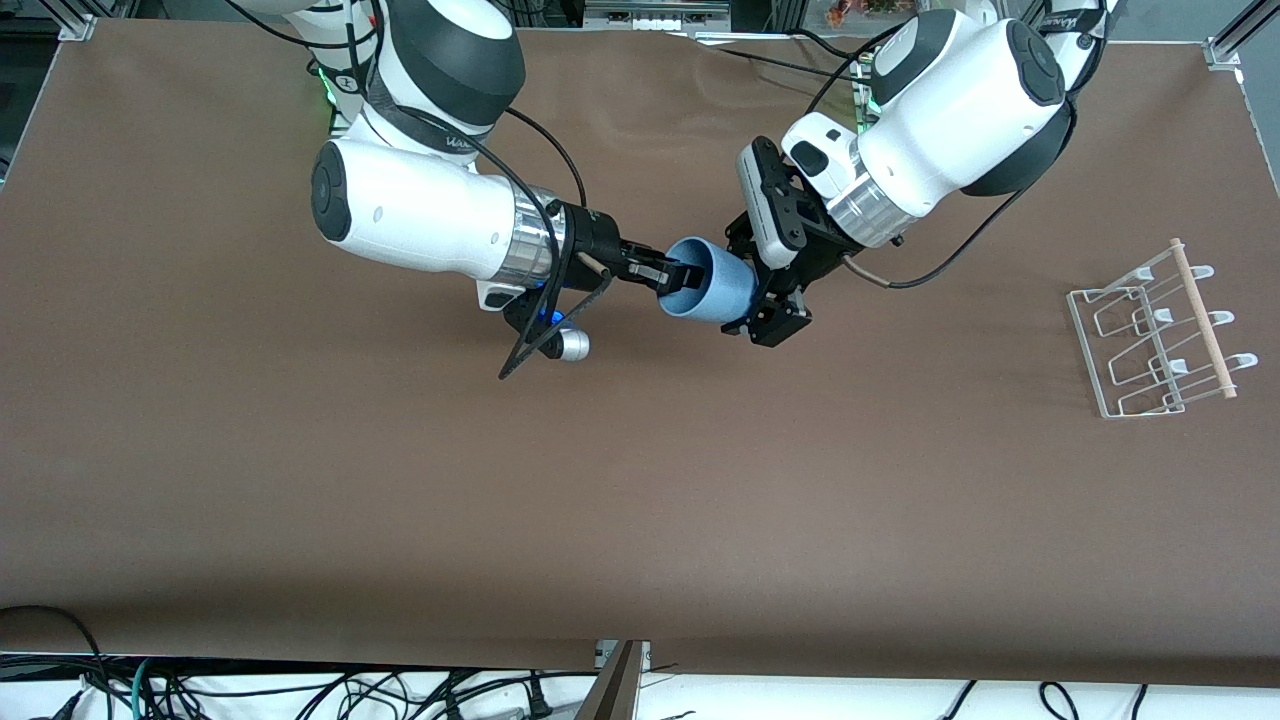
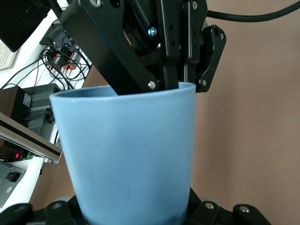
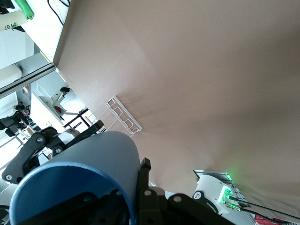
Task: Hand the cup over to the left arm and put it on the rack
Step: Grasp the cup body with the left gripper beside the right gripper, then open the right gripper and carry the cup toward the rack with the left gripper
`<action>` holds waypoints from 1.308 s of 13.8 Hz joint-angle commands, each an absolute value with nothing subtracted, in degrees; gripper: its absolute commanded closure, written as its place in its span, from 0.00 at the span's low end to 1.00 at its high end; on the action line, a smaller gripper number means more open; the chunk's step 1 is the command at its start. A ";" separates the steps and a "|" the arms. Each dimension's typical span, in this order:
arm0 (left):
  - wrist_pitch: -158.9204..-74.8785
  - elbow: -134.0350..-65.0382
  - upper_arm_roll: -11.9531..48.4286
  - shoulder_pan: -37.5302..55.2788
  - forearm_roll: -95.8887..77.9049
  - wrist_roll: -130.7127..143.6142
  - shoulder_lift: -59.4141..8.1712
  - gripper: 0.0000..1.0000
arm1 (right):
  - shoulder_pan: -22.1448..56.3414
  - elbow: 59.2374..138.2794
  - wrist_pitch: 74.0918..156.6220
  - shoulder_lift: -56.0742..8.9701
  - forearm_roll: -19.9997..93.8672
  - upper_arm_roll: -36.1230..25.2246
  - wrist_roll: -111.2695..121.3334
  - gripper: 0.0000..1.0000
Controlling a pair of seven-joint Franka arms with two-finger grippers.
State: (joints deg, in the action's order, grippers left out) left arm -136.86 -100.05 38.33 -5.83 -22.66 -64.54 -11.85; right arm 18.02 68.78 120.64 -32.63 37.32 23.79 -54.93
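We see the light-blue cup (image 1: 708, 290) held on its side in the air over the middle of the table (image 1: 640, 500). The right gripper (image 1: 672, 275) pinches its rim; the left gripper (image 1: 768, 318) clamps its base. The rack (image 1: 1160, 330) stands at the left arm's end.

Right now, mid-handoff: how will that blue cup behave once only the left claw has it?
The cup looks like thin matte plastic, so probably light and stiff enough to hold shape. Its tapered wall may let it creep in the left claw, which grips near the base. The right claw pinches the rim, one finger inside. Laid down it would likely roll; the rack prongs should stop that.
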 commanded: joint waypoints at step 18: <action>-100.31 -90.97 18.91 -10.72 -6.56 -71.89 -10.55 1.00 | 12.39 72.67 84.83 -11.27 23.31 2.75 -44.67 0.01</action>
State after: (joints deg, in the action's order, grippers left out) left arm -105.57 -93.20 20.76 -10.33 -13.46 -71.33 -11.38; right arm 12.37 67.71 87.37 -16.31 26.21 6.53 -48.44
